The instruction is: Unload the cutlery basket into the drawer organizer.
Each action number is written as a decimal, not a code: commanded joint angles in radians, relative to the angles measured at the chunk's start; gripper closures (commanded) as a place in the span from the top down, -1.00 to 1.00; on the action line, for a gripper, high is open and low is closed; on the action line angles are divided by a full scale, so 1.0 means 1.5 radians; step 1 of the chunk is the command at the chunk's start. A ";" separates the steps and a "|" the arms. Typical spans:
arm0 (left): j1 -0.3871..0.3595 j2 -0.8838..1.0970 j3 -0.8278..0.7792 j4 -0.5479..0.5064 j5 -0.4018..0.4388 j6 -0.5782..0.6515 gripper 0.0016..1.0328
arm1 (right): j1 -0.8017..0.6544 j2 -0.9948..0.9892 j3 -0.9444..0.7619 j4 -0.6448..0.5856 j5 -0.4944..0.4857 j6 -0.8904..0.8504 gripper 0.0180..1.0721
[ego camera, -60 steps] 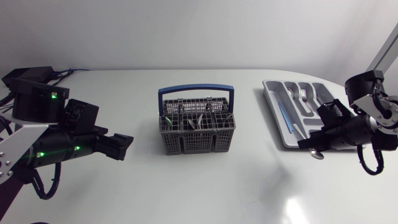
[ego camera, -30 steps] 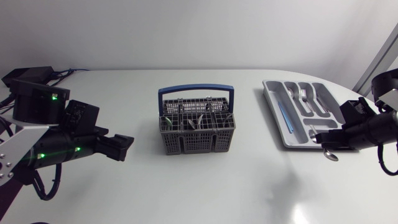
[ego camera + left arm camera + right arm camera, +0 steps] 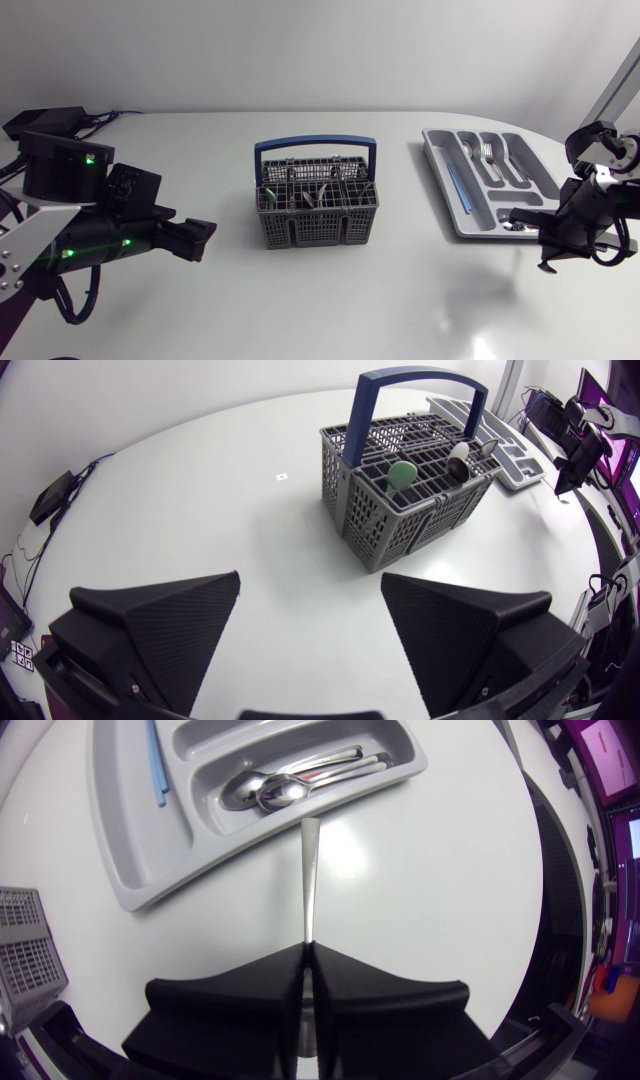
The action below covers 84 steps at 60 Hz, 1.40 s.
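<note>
The right pincer (image 3: 305, 948) is clamped on a piece of cutlery (image 3: 309, 880), its handle pointing ahead at the organizer (image 3: 125, 860), just short of the slot holding spoons (image 3: 262, 790). This looks like the delivery step; next, carry it over that slot and release. The left pincer (image 3: 310, 610) gapes empty, with the basket (image 3: 410, 480) ahead of it.

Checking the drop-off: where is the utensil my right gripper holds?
Right wrist view: the metal utensil is clamped in the right gripper, pointing ahead at the spoons in the drawer organizer.
</note>
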 commanded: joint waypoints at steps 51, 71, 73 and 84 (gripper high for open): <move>-0.016 -0.010 -0.025 0.013 0.003 -0.001 0.91 | -0.057 0.178 0.170 0.077 -0.023 0.400 -0.67; -0.016 -0.013 -0.029 0.019 0.003 -0.001 0.91 | -0.050 0.085 0.137 0.063 -0.108 0.331 -0.07; -0.017 -0.013 -0.029 0.020 0.003 -0.002 0.91 | -0.044 0.078 0.135 0.060 -0.117 0.318 0.00; -0.017 -0.018 -0.026 0.023 0.003 -0.001 0.91 | 0.007 0.067 0.145 -0.011 -0.180 0.208 0.40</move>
